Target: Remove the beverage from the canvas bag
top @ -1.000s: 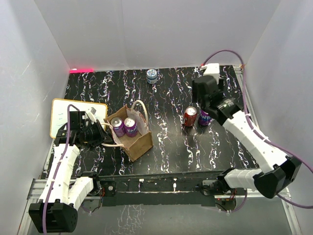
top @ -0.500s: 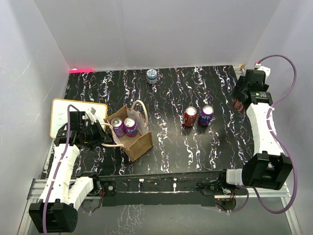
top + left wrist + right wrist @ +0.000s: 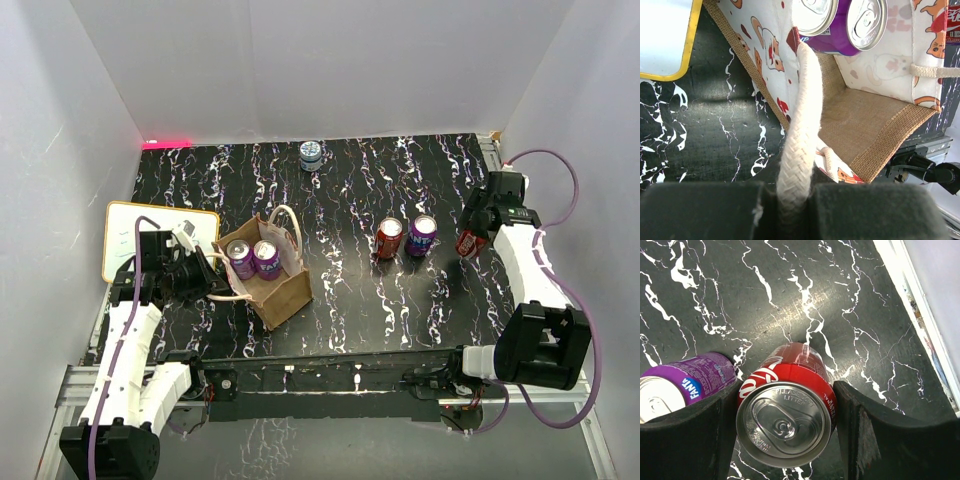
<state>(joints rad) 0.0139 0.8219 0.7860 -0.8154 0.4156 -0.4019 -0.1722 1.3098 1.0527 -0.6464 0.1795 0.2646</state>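
Observation:
The tan canvas bag (image 3: 282, 292) stands left of centre with two purple cans (image 3: 254, 258) upright inside it. My left gripper (image 3: 203, 275) is shut on the bag's near cream rope handle (image 3: 801, 125); the wrist view shows the rope pinched between the fingers (image 3: 705, 210), with the cat-print lining and both can tops (image 3: 867, 22) beyond. My right gripper (image 3: 470, 240) is shut on a red cola can (image 3: 785, 420), held tilted just above the table right of a purple Fanta can (image 3: 421, 235). That Fanta can also shows in the right wrist view (image 3: 690, 382).
Another red can (image 3: 388, 238) stands beside the purple Fanta can mid-table. A blue-white can (image 3: 311, 155) stands at the back edge. A white board with a yellow edge (image 3: 125, 235) lies far left, behind my left arm. The table's right rail (image 3: 920, 305) is close to my right gripper.
My right arm swung from over the middle cans to the far right, showed a red can in its jaws, then came down and left toward the purple can. The left arm and bag stayed put.

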